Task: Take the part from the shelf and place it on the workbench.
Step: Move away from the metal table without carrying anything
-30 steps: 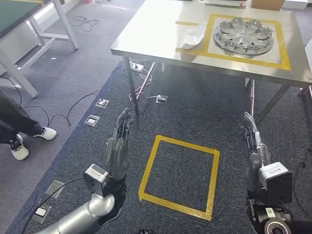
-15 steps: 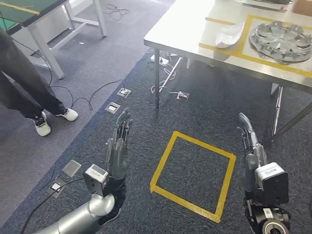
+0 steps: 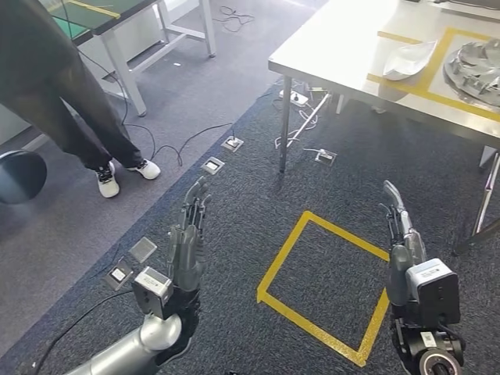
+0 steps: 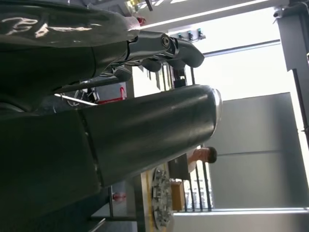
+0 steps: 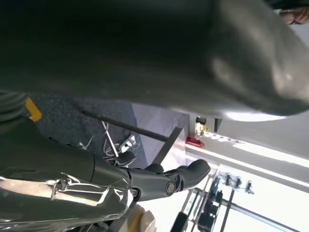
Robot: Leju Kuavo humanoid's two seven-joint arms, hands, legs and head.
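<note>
Lying on the tabletop (image 3: 330,47) inside a yellow tape frame (image 3: 433,66), a silver wheel-cover-like part (image 3: 474,70) sits at the far right of the head view, cut by the picture's edge, with a pale curved piece (image 3: 407,61) just beside it across the tape. That placement suggests 1 delivery is already done, though whether this is the task's own part I cannot tell. The left hand (image 3: 187,238) is raised over the carpet, fingers straight and together, holding nothing; the right hand (image 3: 400,234) is likewise extended and empty, its fingers apart. A yellow tape square (image 3: 283,254) marks the floor between the 2 hands, near the tabletop's leg. A person's legs (image 3: 76,101) stand well to the left beside another table. If more parts remain, my judgement is that walking to the shelf and grasping come next.
</note>
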